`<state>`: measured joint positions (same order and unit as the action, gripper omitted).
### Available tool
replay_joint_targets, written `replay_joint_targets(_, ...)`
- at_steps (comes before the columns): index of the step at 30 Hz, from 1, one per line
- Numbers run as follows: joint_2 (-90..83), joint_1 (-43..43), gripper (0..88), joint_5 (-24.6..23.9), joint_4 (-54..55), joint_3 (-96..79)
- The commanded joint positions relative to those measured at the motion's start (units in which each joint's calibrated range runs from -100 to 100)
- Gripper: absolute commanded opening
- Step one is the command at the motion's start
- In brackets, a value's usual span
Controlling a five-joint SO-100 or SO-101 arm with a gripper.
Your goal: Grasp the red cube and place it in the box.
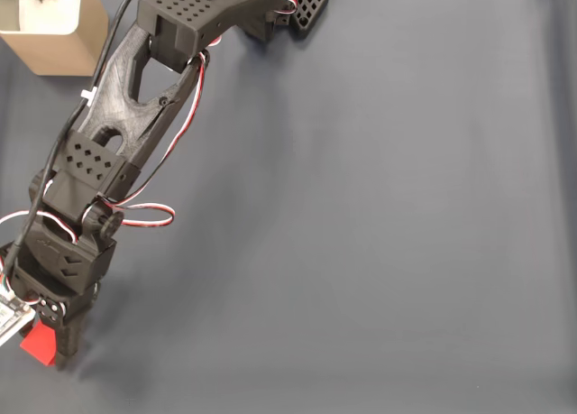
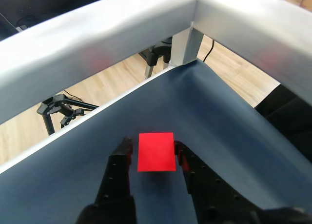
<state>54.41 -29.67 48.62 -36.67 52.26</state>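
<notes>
We see the black 3D-printed arm [image 1: 135,116] reaching from the top of the fixed view down to the lower left corner, red-white-black wires looping off its side

The pincer [image 2: 153,148] sits low over the dark blue-grey cloth surface [image 1: 379,207], its two black fingers [image 2: 119,170] either side of the small solid bright-red cube [image 2: 156,152]. In the wrist view the right fingertip looks right against the cube's right face but a thin strip of cloth shows between the left fingertip and the cube, so we read it as not yet closed onto the cube; we cannot tell if the cube is off the cloth

In the fixed view the cube [image 1: 38,345] peeks out at the lower left edge, mostly hidden under the pincer's black body, a corner sticking out left

The tan cardboard-coloured square open-topped box [image 1: 54,26] stands at the top left corner of the fixed view, white lining visible inside, well apart from the cube, with the arm's length between them

Wrist view also gives us silver metal frame bars [image 2: 97,43] across the top, wooden floor [image 2: 112,82] behind the surface edge, and a black stand [image 2: 61,109] on that floor
</notes>
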Motion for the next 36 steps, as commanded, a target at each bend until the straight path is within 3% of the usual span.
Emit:
replay_joint_targets(1,-6.14,1.05,15.5,0.68,-0.13,0.29)
replay_joint_targets(19,-12.12,2.05,8.9,3.57,-0.29,-7.83)
replay_joint_targets(24,-12.38,1.97,11.9,3.22,-0.29,-8.74)
replay_joint_targets(36,-16.02,1.34,28.6,-0.54,0.12,-9.83)
